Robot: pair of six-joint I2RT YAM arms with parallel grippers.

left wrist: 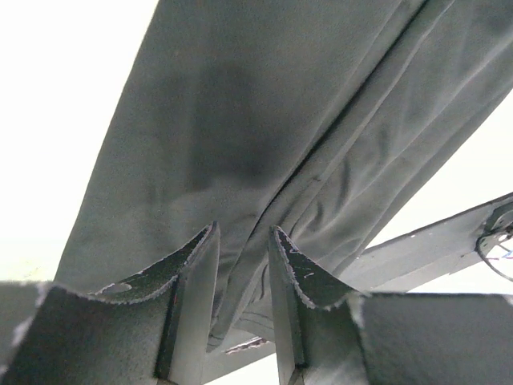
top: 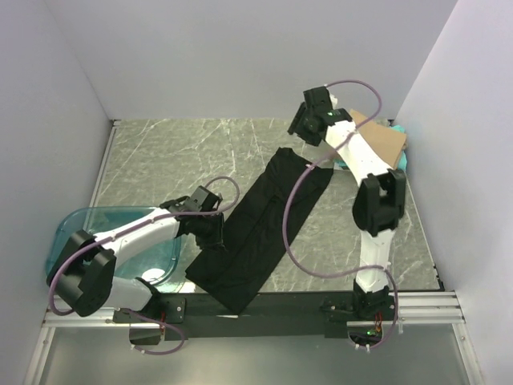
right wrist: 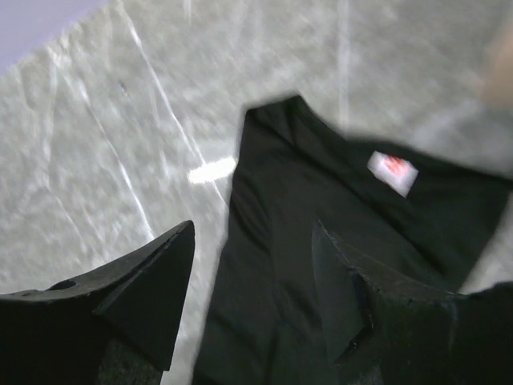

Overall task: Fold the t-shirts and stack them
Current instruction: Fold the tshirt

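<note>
A black t-shirt (top: 256,233) lies as a long, narrow folded strip running diagonally from the far middle of the table to its near edge. My left gripper (top: 212,228) is at the strip's left edge, low on the table. In the left wrist view it (left wrist: 242,230) is part open above the dark cloth (left wrist: 264,104). My right gripper (top: 303,132) hovers open above the far collar end. In the right wrist view it (right wrist: 252,228) straddles the shirt (right wrist: 321,241), and a white and red neck label (right wrist: 393,171) shows.
A clear blue plastic bin (top: 76,233) stands at the near left under the left arm. A brown cardboard piece (top: 386,140) with a teal item (top: 398,128) lies at the far right. A black rail (top: 304,301) marks the table's near edge.
</note>
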